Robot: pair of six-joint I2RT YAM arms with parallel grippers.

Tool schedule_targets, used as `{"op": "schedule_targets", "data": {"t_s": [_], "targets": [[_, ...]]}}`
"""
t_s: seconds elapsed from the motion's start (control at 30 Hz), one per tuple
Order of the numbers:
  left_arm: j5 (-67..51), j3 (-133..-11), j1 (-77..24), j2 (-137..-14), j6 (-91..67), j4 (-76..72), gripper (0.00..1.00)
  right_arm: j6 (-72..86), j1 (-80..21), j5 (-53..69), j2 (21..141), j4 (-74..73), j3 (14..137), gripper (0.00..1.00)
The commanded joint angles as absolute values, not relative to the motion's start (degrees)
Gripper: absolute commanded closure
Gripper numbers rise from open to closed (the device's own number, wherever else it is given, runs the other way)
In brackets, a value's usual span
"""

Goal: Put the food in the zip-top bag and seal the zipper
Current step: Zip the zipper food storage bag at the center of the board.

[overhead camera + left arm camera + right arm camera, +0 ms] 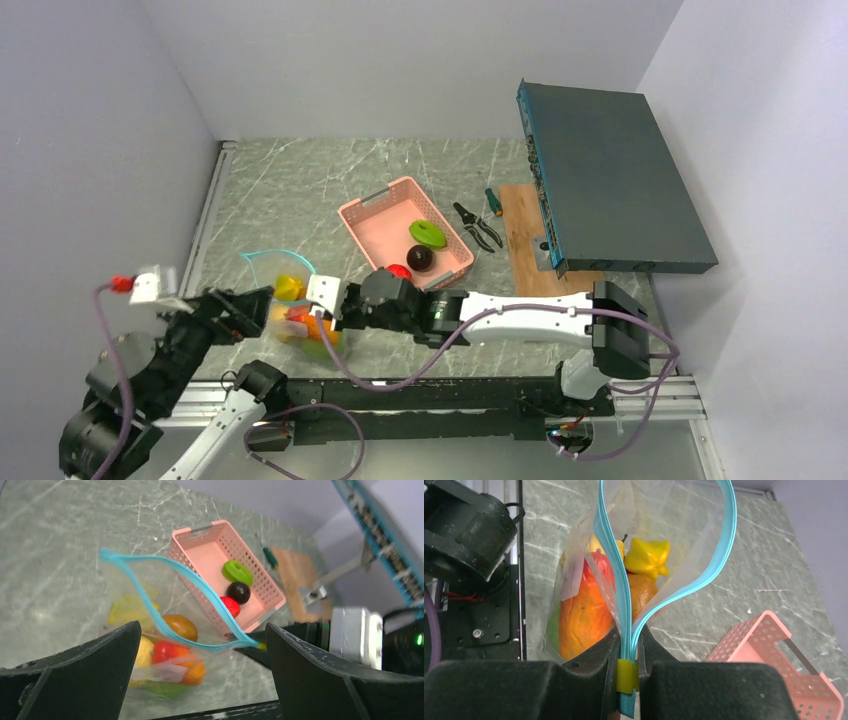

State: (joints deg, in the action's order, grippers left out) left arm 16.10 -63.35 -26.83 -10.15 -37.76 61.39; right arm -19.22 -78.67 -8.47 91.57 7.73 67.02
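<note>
The zip-top bag [296, 318] lies near the table's front left and holds several food pieces: orange [584, 615], a yellow star [647, 557], red [167, 651] and green. Its teal zipper [610, 545] gapes in a loop. My right gripper [628, 672] is shut on the zipper's end at the yellow slider [627, 675]; it also shows in the top view [322, 305]. My left gripper [200, 680] is open wide, its fingers well above the bag's lower part, and also shows in the top view [258, 308]. A green piece [428, 233], a dark purple piece [420, 258] and a red piece [400, 271] lie in the pink basket.
The pink basket [372, 212] stands just behind the right gripper. Pliers [478, 228] and a screwdriver [492, 200] lie beside a wooden board [525, 230]. A large dark grey box [610, 180] leans at the back right. Walls close in on both sides.
</note>
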Motion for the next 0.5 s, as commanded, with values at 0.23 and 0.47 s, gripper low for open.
{"op": "schedule_targets", "data": {"t_s": [0.23,0.47], "targets": [[-14.58,-62.29,-26.88,-26.1,-2.38,55.71,0.0,-14.1,-68.19,19.41,85.53,-3.78,69.17,1.0],[-24.79,-60.0,-26.82,-30.48,2.19,49.4,0.04,-11.7,-63.01,29.84,81.1,-7.6,69.75,1.0]]}}
